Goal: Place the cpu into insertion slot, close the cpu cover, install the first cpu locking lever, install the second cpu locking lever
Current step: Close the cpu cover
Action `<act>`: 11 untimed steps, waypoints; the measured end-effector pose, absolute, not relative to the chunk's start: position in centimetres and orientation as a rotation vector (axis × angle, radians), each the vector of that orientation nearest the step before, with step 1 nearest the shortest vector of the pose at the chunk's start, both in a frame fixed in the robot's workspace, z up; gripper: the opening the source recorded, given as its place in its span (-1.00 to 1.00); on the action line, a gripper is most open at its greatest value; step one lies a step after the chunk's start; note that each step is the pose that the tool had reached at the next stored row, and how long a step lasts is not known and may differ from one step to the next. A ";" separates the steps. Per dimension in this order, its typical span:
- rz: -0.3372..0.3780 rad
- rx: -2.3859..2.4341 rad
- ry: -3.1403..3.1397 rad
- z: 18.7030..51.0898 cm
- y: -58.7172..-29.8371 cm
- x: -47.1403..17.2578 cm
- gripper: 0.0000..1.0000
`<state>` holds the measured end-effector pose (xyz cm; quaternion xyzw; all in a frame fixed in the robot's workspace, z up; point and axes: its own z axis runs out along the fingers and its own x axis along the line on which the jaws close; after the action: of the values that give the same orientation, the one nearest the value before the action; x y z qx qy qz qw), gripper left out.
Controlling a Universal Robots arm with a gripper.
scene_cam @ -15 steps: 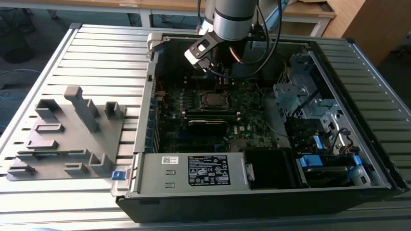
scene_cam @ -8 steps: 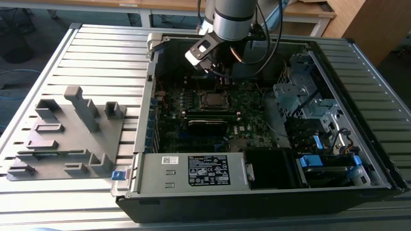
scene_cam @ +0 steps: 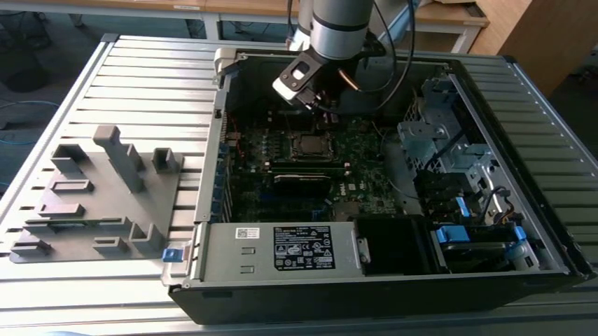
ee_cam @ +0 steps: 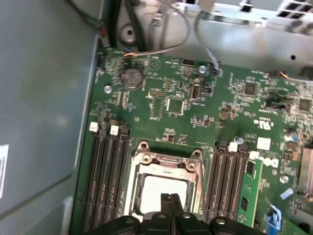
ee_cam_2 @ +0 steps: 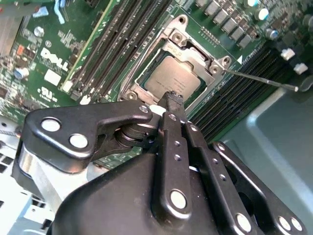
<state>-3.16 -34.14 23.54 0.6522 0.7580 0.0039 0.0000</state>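
Observation:
The cpu lies in the insertion slot, its dull silver top showing through the window of the cpu cover. The cover lies flat over it as a silvery frame. From one corner of the socket a thin metal locking lever sticks out across the memory slots. My gripper hangs above the socket's edge, fingers pressed together and shut with nothing between them. In the first wrist view the gripper sits over the cpu. In the exterior view the gripper is above the socket inside the open computer case.
Long black memory slots flank the socket on both sides. A grey-labelled power supply box sits at the case's near edge, with drive bays at the exterior view's right. A grey fixture block stands on the slatted table at the exterior view's left.

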 end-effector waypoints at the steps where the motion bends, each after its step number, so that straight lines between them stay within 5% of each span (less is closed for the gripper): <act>1: 0.012 2.029 2.398 23.5 -34.1 -3.2 -0.79; 11: 0.012 1.892 2.508 23.5 -34.1 -3.2 -0.79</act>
<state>-3.16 -34.14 23.50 0.6023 0.7983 0.0039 -0.0002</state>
